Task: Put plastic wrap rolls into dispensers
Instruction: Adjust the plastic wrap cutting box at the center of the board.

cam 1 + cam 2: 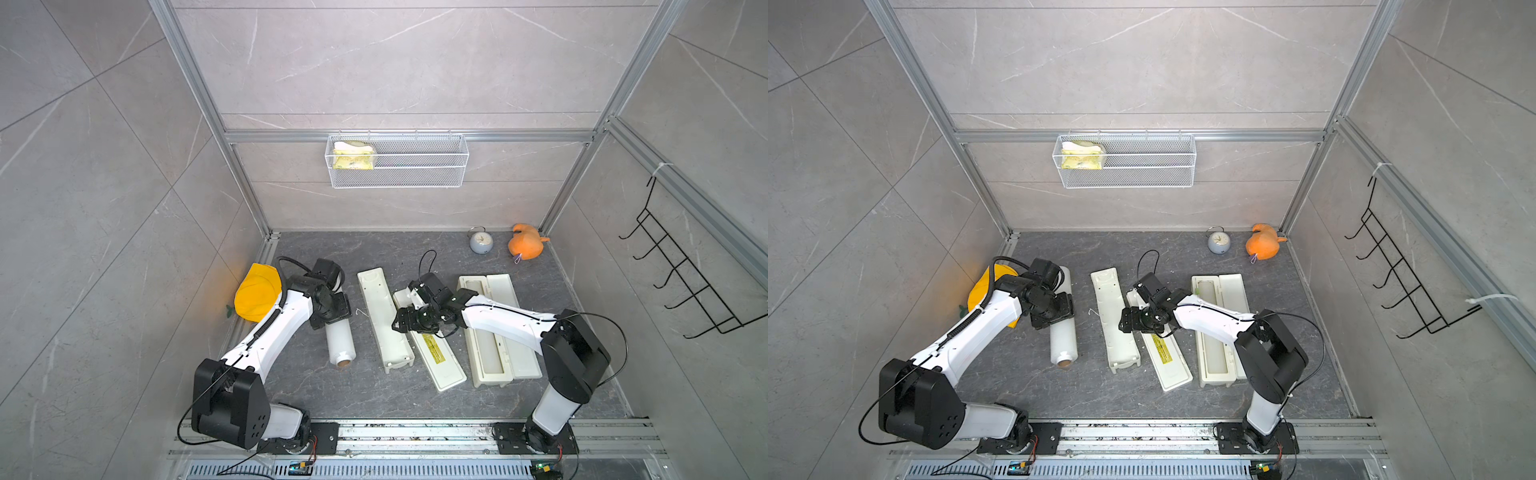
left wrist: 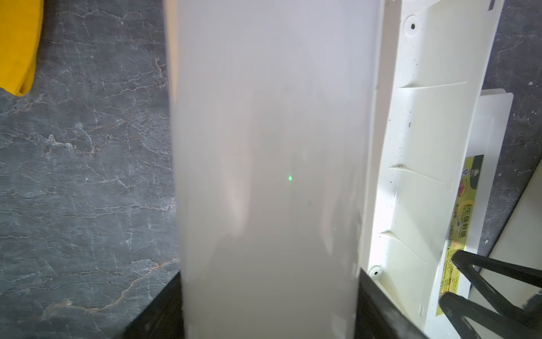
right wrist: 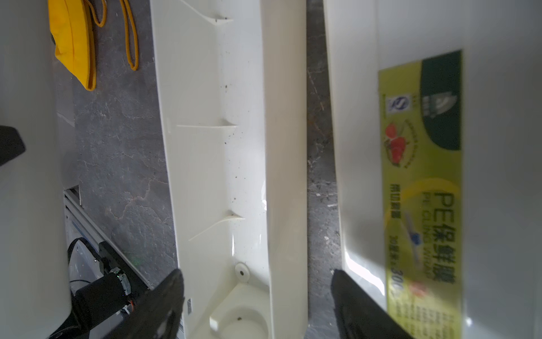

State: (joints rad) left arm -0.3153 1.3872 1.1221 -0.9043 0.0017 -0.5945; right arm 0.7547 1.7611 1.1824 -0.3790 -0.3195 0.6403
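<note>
Over the worktop (image 1: 324, 395), our left hand (image 2: 269, 293) clamps a plastic wrap roll (image 2: 264, 146); right hand (image 3: 256, 276) gapes empty over a dispenser (image 3: 205, 146).

The right gripper (image 3: 256, 274) had its black fingertips (image 3: 170, 293) spread wide, with one long wall of an open dispenser (image 3: 205, 161) between them. The dispenser's ribbed white inside was speckled with dark grit. Across a strip of dark table (image 3: 319, 117) lay a lid (image 3: 357, 146) bearing a yellow-green label (image 3: 425, 190). A blurred roll (image 3: 26, 73) filled one edge, with a yellow cloth (image 3: 73, 44) beside it.
</note>
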